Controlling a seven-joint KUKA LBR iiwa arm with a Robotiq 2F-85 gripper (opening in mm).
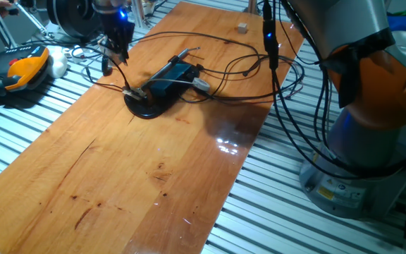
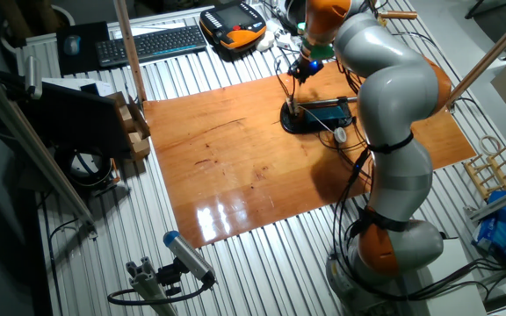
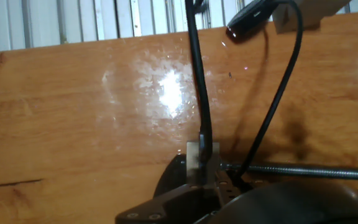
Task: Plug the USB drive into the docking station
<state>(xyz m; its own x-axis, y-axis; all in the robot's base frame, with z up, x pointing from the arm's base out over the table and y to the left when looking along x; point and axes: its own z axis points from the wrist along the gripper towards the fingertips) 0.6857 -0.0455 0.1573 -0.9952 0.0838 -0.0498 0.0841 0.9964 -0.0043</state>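
One black two-finger gripper (image 1: 122, 58) hangs over the flat bright-blue docking station (image 1: 173, 76) on the orange wooden board (image 1: 154, 162); whether its fingers pinch anything, I cannot tell; thin black cables (image 1: 224, 49) loop around.

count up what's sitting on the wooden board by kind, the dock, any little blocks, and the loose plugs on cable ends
Bright-blue docking station on a black base: 1
Small pale wooden block near the board's far edge: 1
Loose silver cable plugs lying beside the dock: 1 clearly seen; others cannot be told apart in the cable tangle
Total: 3
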